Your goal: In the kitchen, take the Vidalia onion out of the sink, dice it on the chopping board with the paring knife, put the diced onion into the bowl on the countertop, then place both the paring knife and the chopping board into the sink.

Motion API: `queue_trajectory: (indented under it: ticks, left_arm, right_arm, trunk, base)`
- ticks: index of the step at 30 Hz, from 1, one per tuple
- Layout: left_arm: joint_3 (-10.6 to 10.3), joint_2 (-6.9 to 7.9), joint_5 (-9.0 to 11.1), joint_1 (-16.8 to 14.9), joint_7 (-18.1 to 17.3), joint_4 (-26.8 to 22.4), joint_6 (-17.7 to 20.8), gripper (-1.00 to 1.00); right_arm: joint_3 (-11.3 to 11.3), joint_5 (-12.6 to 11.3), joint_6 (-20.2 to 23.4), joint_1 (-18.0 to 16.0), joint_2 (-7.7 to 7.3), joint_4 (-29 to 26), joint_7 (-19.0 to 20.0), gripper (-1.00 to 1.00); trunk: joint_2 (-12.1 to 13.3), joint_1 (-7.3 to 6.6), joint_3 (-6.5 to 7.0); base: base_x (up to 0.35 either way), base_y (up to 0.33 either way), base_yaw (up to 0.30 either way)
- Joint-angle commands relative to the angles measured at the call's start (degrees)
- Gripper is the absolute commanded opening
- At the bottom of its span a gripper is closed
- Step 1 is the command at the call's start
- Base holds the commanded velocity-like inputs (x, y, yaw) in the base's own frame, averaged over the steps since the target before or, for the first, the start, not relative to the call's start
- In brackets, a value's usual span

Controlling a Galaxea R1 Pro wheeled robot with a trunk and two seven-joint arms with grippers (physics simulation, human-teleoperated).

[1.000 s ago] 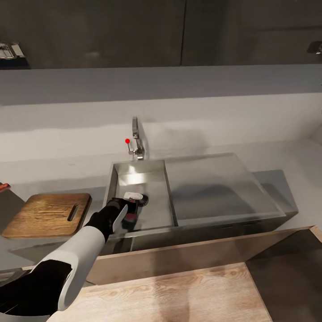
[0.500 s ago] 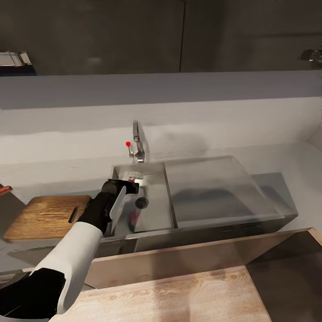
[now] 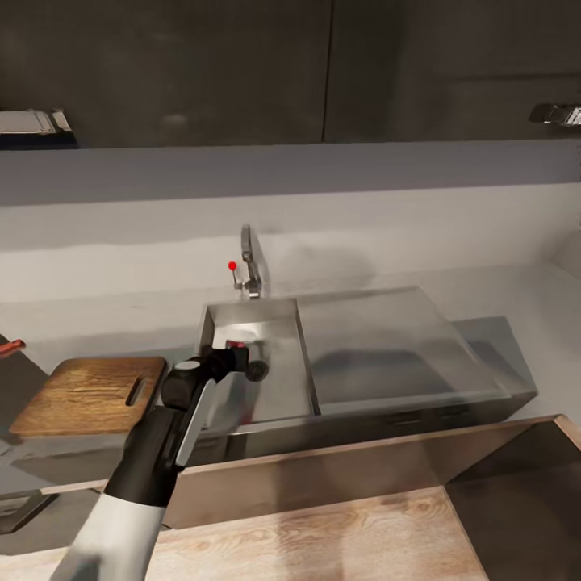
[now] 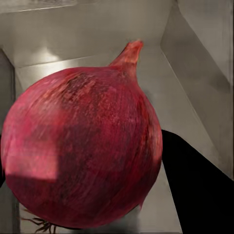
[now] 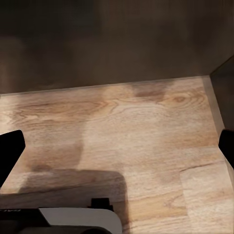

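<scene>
1. Our left tool (image 3: 236, 349) has come up out of the sink (image 3: 303, 351). A second ago it was low in the basin near the drain (image 3: 257, 370); now it sits higher, above the basin's left part, and the drain is uncovered.
2. The tool is clamped on the onion (image 4: 83, 151): the left wrist view has the red bulb close up, off the sink floor, with a dark finger (image 4: 195, 190) beside it.
3. We judge the pick done; the carry to the chopping board (image 3: 85, 394) comes next. The board lies on the tabletop (image 3: 97, 323) just left of the sink, nothing on it.
4. Our right tool (image 5: 117, 156) hangs wide open over pale wood (image 5: 146, 126).
</scene>
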Motion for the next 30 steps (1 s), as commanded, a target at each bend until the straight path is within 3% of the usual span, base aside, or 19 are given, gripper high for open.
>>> queue_trajectory:
  ticks: [1, 9, 20, 30]
  left_arm:
    - [-0.54, 0.01, 0.22, 1.11, 0.44, -1.81, 0.28, -1.0]
    - [-1.35, 0.02, 0.22, 3.34, 0.36, -4.88, 0.29, -1.0]
    - [-1.52, 0.02, 0.22, 3.56, 0.35, -5.11, 0.29, -1.0]
    - [-3.26, 0.02, 0.22, 3.57, 0.35, -5.12, 0.29, -1.0]
  right_arm:
    - [-0.29, 0.6, -0.15, -0.06, 0.05, 0.02, -0.27, 1.0]
    - [-0.28, 0.6, -0.15, -0.06, 0.12, 0.03, -0.48, 1.0]
    - [-0.28, 0.6, -0.15, -0.06, 0.15, 0.03, -0.54, 1.0]
    - [-0.28, 0.6, -0.15, -0.06, 0.15, 0.03, -0.54, 1.0]
  trunk:
    - [-0.1, 0.04, 0.0]
    - [-0.1, 0.04, 0.73]
    - [-0.1, 0.04, 1.75]
    - [-0.1, 0.04, 2.67]
  base:
    - [0.0, 0.0, 0.0]
    - [-0.018, 0.132, 0.026]
    - [-0.086, 0.298, 0.111]
    - [-0.069, 0.309, 0.127]
